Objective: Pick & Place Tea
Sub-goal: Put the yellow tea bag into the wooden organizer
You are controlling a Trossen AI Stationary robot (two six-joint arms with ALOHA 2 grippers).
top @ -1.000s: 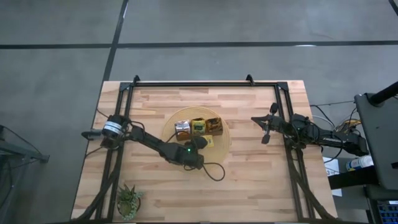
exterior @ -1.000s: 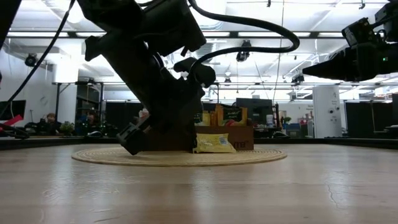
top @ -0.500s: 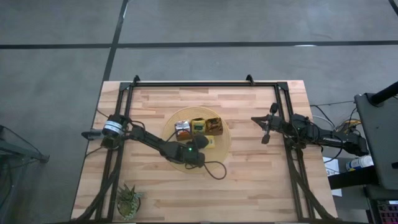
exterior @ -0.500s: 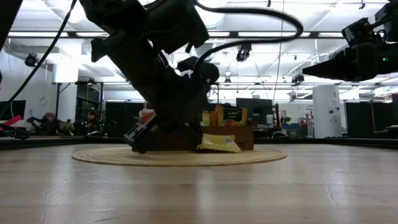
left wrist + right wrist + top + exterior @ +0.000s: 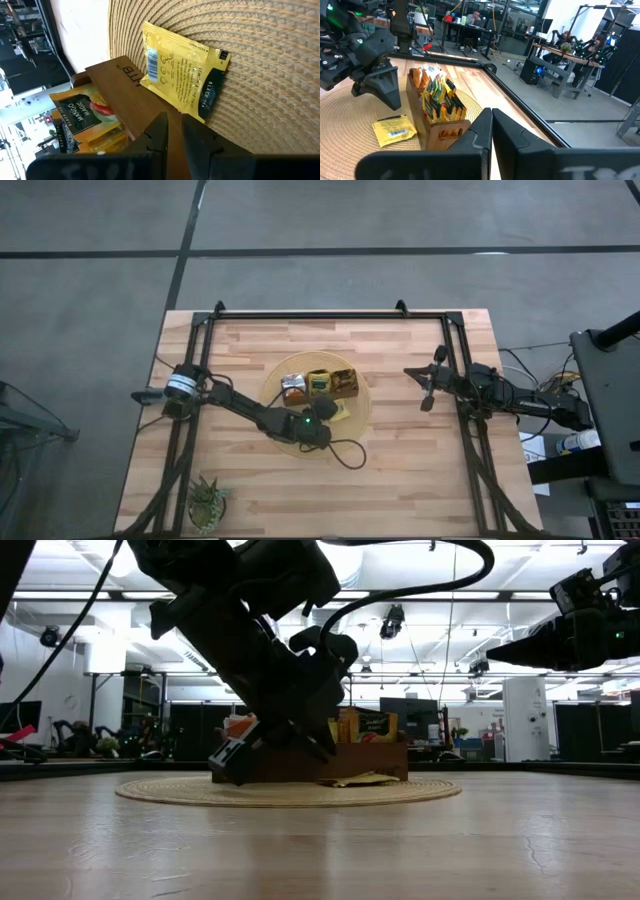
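Pale wooden planks (image 5: pixel 400 470) lay under me, with a round woven mat (image 5: pixel 352 420) at their middle. On that mat stood the long brown box (image 5: pixel 436 131), its compartments packed with upright tea sachets: orange ones (image 5: pixel 418 75) at the far end, yellow and green ones (image 5: pixel 439 98) in the middle, and an orange "Mango Magic" sachet (image 5: pixel 80 120) showing just beyond my left fingertips. One yellow sachet (image 5: pixel 182 75) lay flat on the mat outside the box, touching its side wall, just ahead of my left gripper (image 5: pixel 174 131). My left fingers (image 5: pixel 159 131) stood nearly together with only a narrow slit between them, holding nothing, tips above the box wall and that sachet's corner. My right gripper (image 5: pixel 427 394) hung well apart at the mat's far side, fingers pressed shut and empty.
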